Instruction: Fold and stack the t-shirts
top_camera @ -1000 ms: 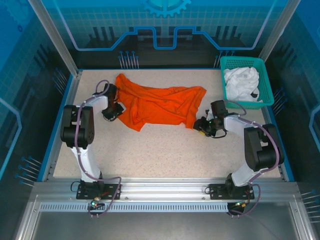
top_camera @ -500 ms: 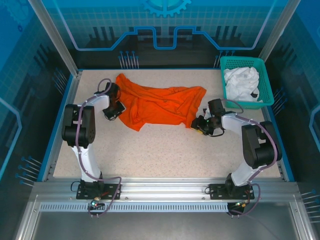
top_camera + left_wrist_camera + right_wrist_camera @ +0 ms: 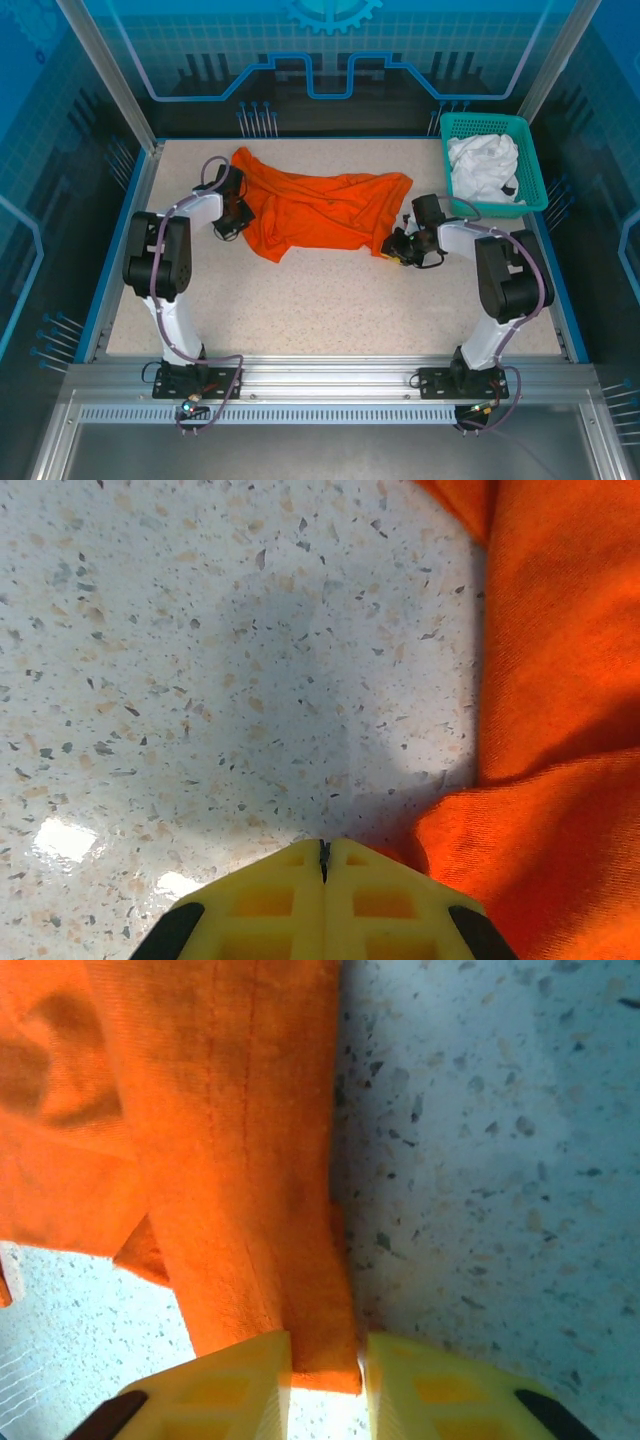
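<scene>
Left gripper [image 3: 323,845] sits pressed together beside the orange t-shirt [image 3: 320,210], crumpled near the far edge of the bench [image 3: 330,300]; right gripper [image 3: 327,1345] straddles its hem [image 3: 305,1260], jaws apart. Clamp that hem fully before pulling the cloth flat.

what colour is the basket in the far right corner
The basket is teal, with a lattice wall; best seen in the top external view.
</scene>
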